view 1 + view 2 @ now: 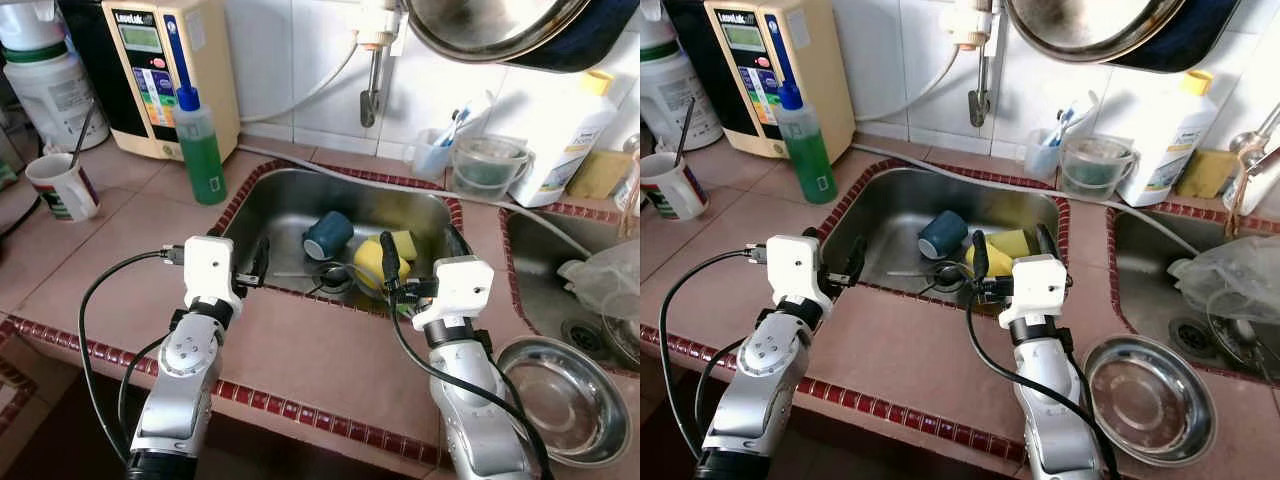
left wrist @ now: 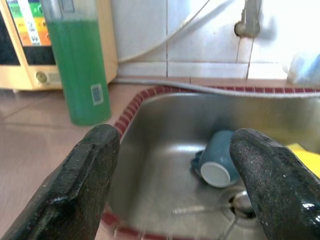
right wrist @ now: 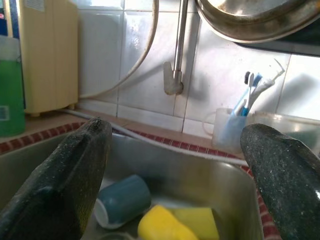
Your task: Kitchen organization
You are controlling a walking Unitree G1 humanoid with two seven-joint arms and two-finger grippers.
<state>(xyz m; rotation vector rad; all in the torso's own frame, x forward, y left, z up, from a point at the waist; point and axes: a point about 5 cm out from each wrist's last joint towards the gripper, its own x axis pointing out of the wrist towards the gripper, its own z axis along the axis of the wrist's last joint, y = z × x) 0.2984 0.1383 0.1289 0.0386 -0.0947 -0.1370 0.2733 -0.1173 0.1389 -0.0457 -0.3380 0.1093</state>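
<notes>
Centrally in the left eye view, a rectangular stainless-steel sink (image 1: 275,205) is set into a countertop (image 1: 300,350) of matte pinkish tile edged with small dark-red tiles. On the sink floor a blue cylindrical cup (image 1: 328,235) is seen lying on its side, its pale underside shown in the left wrist view. Just beside it, toward the right of the frame, a yellow rounded object (image 1: 367,262) is found against a flat yellow sponge (image 1: 405,243). A thin metal utensil (image 1: 298,274) is laid near the drain.

The left gripper (image 1: 260,262) is held at the near left rim of the sink; its textured black fingers (image 2: 82,185) are spread apart and nothing is grasped. The right gripper (image 1: 425,262) is held over the near right part of the sink, fingers (image 3: 65,185) likewise parted and empty.

At the upper left of the frame, a transparent bottle of green liquid (image 1: 201,150) with a blue pump stands on the counter before a cream box-shaped appliance (image 1: 170,70). A white mug (image 1: 62,186) is seen at the left edge. A metal tap (image 1: 372,70) hangs from the glossy white wall tiles. At the lower right, a shallow round steel bowl (image 1: 562,400) rests on the counter, and a second sink (image 1: 560,270) is seen at the right edge.
</notes>
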